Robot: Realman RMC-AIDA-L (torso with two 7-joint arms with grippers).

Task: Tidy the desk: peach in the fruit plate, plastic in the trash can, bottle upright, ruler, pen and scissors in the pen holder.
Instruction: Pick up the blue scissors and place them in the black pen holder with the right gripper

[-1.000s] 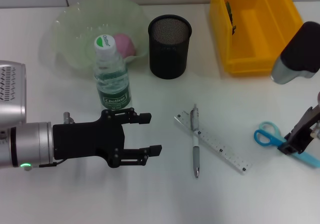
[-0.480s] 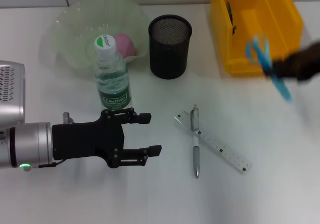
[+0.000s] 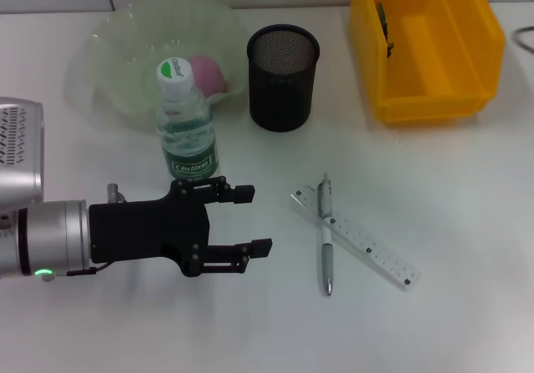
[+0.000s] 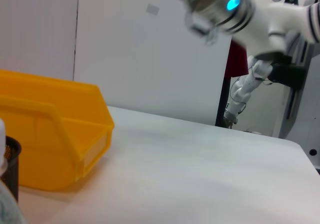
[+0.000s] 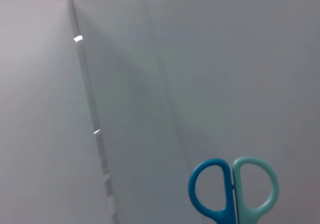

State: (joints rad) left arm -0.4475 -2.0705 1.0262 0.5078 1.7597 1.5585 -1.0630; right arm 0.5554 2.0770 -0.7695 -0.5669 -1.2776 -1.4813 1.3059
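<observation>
Left gripper (image 3: pixel 253 220), jaws wide, hovers over counter (image 3: pixel 434 198) just below upright bottle (image 3: pixel 187 131), label readable; right gripper's jaws unseen, scissors (image 5: pixel 234 190) at the bottom of its wrist view.

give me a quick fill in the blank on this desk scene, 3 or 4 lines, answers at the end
1. The pink peach lies in the pale green ____.
2. The water bottle stands ____ on the desk.
3. The pen lies across the ____.
4. The mesh pen holder stands between the plate and the ____ bin.

The left claw hovers open near the bottle.

Missing words: plate; upright; ruler; yellow
</observation>
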